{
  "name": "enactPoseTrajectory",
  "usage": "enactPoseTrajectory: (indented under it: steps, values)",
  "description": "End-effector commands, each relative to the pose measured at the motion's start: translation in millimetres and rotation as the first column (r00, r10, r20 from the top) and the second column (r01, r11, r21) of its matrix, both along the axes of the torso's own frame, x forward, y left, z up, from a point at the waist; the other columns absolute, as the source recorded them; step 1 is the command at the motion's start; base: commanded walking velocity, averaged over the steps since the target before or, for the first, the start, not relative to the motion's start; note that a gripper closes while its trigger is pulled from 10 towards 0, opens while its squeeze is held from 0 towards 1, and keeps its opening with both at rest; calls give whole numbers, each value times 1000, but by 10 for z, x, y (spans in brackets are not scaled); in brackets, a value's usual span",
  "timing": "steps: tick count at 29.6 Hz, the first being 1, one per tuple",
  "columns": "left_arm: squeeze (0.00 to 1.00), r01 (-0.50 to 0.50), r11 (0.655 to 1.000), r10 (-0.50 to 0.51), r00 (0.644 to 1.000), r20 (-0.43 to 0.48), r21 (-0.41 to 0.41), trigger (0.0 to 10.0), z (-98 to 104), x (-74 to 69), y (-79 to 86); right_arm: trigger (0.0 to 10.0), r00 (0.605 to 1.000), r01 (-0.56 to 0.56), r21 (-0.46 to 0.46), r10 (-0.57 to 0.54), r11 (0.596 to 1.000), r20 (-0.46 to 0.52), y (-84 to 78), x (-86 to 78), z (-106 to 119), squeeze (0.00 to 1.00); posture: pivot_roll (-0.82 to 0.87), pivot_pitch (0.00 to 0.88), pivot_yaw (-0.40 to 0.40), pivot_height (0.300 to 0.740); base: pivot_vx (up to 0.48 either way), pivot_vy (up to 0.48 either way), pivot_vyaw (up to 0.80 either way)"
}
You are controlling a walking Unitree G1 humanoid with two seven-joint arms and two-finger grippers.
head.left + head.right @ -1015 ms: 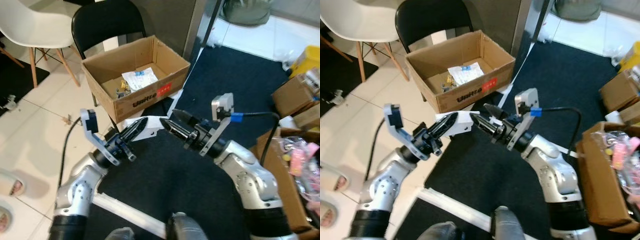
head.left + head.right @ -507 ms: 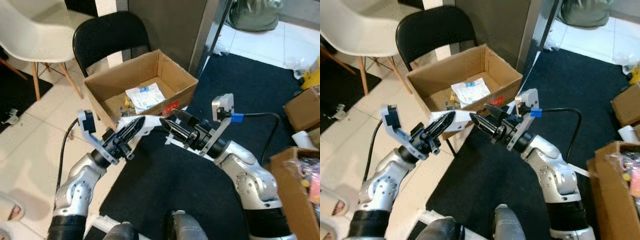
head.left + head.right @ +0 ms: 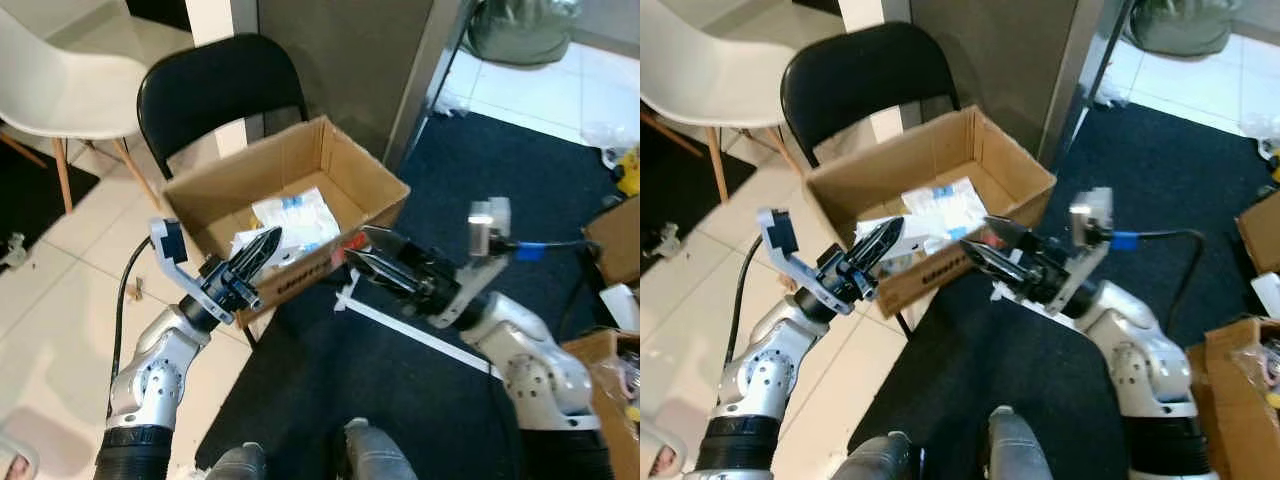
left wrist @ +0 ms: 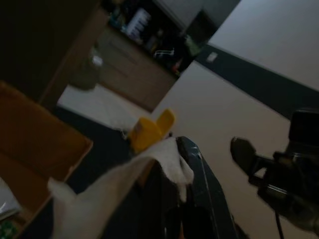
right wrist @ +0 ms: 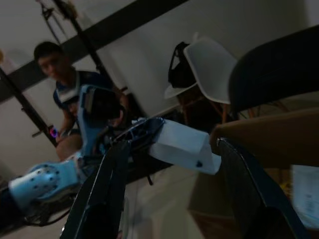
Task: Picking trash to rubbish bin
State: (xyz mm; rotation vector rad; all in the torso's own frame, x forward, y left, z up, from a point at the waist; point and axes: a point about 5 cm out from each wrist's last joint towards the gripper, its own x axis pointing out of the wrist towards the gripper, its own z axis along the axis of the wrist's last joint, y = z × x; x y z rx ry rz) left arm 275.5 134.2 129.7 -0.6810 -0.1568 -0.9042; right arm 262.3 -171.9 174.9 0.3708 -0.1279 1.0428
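Observation:
An open cardboard box stands on the seat of a black chair, with a white packet and other small litter inside. My left gripper is shut on a crumpled white paper and holds it at the box's front wall, just above the rim. The left wrist view shows that paper pinched between the fingers. My right gripper is open, a short way to the right of the paper and pointing at it. Its two spread fingers frame the paper from a distance.
A black folding chair stands under the box and a white chair is at the far left. Dark carpet lies to the right, with a white strip on it and more cardboard boxes. A person sits in the background.
The camera has moved toward the box. My left gripper has carried the paper up to the box's front rim. My right gripper has drawn away from the paper to the right.

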Motion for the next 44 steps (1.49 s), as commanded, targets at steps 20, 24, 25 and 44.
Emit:
enactPoseTrajectory:
  steps: [20, 24, 25, 44]
  values:
    - [0, -106, 990, 110, 993, -36, 95, 10000, -80, 62, 345, 10000, 975, -197, -423, 222, 885, 12, -238, -269, -191, 0, -21, 157, 11, 740, 429, 0, 0]
    - [0, -124, 985, 136, 985, -104, 120, 10000, -161, 103, 368, 10000, 981, -158, -432, 190, 888, 32, -233, -215, -198, 0, -17, 152, 10, 740, 61, 0, 0]
    - [0, -124, 985, 136, 985, -104, 120, 10000, -161, 103, 368, 10000, 981, -158, -432, 190, 888, 32, -233, -215, -198, 0, -17, 152, 10, 740, 0, 0, 0]
    - [247, -169, 968, 212, 948, -238, 188, 10000, -463, 112, 475, 10000, 988, -86, -478, 135, 874, 69, -275, -145, -229, 0, -22, 160, 13, 740, 0, 0, 0]
